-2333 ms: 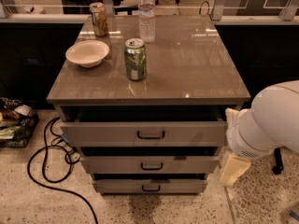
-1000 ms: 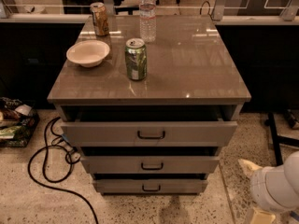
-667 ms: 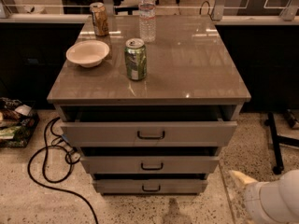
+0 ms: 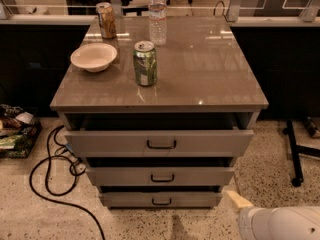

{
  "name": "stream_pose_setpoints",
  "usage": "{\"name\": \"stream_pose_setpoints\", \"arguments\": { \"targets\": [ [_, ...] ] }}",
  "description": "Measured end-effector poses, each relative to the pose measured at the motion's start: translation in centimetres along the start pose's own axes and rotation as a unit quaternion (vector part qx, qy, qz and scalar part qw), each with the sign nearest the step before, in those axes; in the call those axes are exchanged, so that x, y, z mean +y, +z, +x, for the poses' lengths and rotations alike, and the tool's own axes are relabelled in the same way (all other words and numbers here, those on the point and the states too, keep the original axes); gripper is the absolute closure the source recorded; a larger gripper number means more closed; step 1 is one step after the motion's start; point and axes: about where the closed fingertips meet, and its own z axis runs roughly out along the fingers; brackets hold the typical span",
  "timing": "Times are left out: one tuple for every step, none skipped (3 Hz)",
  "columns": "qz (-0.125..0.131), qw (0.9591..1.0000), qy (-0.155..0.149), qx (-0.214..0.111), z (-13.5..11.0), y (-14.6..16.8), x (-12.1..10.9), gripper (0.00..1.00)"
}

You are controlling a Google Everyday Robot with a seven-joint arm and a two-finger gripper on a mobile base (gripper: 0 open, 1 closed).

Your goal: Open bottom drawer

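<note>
Hovering low right of the bottom drawer, the claw is wide open.

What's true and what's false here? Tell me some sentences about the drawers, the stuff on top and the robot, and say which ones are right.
1. The green can stands upright on the cabinet top. True.
2. The water bottle lies on its side. False: it stands upright near the back edge.
3. The end effector is low on the right, beside the bottom drawer. True.
4. The end effector grips the bottom drawer's handle. False: it is off to the right of the drawer front, away from the black handle.
5. The green can sits inside the bowl. False: the bowl is to the can's left.
</note>
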Motion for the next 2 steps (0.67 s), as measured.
{"name": "stream_pose_setpoints", "arguments": {
  "targets": [
    [0.014,0.9998,0.013,0.0,-0.22,0.17,-0.61,0.0],
    [0.012,0.9999,0.011,0.0,-0.21,0.14,-0.52,0.0]
  ]
}}
